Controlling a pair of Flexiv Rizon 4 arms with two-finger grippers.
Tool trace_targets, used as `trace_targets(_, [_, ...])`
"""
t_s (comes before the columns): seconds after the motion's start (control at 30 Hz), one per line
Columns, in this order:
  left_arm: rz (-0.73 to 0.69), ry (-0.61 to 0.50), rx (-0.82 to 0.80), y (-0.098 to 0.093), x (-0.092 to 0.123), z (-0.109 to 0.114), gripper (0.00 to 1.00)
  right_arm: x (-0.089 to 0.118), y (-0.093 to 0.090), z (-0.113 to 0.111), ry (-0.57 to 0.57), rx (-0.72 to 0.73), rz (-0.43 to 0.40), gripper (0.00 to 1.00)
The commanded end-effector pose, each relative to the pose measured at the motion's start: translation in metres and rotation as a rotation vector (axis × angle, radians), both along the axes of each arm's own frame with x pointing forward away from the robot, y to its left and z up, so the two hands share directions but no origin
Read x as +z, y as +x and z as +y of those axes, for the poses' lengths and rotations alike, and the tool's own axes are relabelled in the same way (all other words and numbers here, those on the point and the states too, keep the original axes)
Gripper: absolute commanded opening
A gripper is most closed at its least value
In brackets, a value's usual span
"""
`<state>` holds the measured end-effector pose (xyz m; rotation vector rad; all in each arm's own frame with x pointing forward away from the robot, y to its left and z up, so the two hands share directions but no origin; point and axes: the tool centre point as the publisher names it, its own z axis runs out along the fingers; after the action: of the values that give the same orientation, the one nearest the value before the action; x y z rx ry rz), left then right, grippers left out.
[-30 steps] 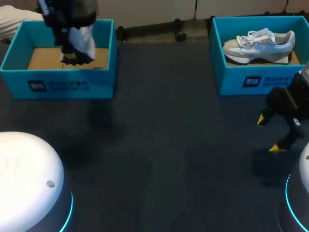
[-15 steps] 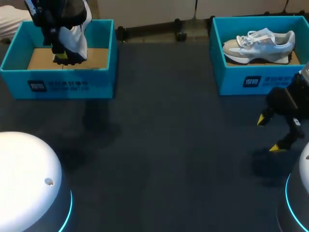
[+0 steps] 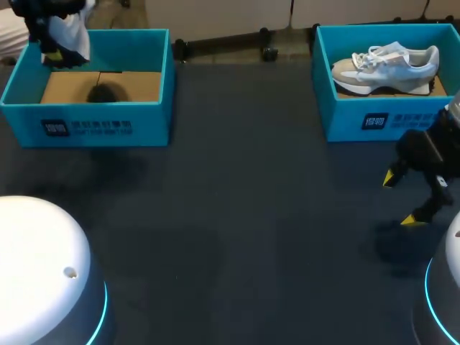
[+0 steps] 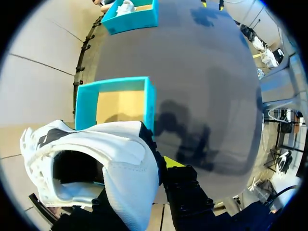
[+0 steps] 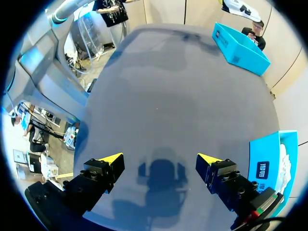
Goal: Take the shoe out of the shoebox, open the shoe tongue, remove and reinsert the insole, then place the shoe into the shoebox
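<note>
Shoe [image 3: 74, 32]: white, held up in the air over the far left corner of the left shoebox [image 3: 86, 122], clear of its cardboard floor (a dark shadow lies on that floor).
Left gripper [image 3: 59, 54]: clamped on the Shoe at its heel collar. In the wrist view one finger [image 4: 185, 185] presses the collar wall, and the Shoe's opening faces the camera.
Right gripper [image 3: 399, 199]: fingers spread wide with nothing between them, above the table [image 3: 251, 215] just in front of the right shoebox [image 3: 388, 118].
Right shoebox contents: second shoe [image 3: 388, 68], grey and white, lying inside.
</note>
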<state>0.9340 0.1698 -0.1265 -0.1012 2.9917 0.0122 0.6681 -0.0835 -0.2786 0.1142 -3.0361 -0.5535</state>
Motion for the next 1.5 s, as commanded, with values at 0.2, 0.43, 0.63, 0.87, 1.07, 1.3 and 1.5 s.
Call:
trace_targets(0.2, [0.067, -0.033, -0.08, 0.07, -0.008, 0.044, 0.0, -0.001, 0.0, 0.001, -0.003, 0.0, 0.0, 1.0])
trace_targets(0.43, [0.069, -0.044, -0.103, 0.111, -0.014, 0.061, 0.0, -0.001, 0.0, 0.001, -0.003, 0.0, 0.0, 1.0])
trace_targets(0.63, [0.116, -0.047, -0.194, 0.13, -0.033, 0.067, 0.0, -0.001, 0.0, 0.001, -0.003, 0.0, 0.0, 1.0])
trace_targets(0.87, [0.144, 0.012, -0.491, 0.136, -0.041, 0.083, 0.0, -0.001, 0.0, 0.001, -0.003, 0.0, 0.0, 1.0])
trace_targets(1.07, [0.121, 0.067, -0.77, 0.125, -0.032, 0.098, 0.0, -0.001, 0.0, 0.001, -0.003, 0.0, 0.0, 1.0])
trace_targets(1.3, [0.151, 0.102, -0.969, 0.114, -0.028, 0.108, 0.0, -0.001, 0.0, 0.001, -0.003, 0.0, 0.0, 1.0])
trace_targets(1.5, [0.151, 0.102, -0.969, 0.114, -0.028, 0.108, 0.0, -0.001, 0.0, 0.001, -0.003, 0.0, 0.0, 1.0])
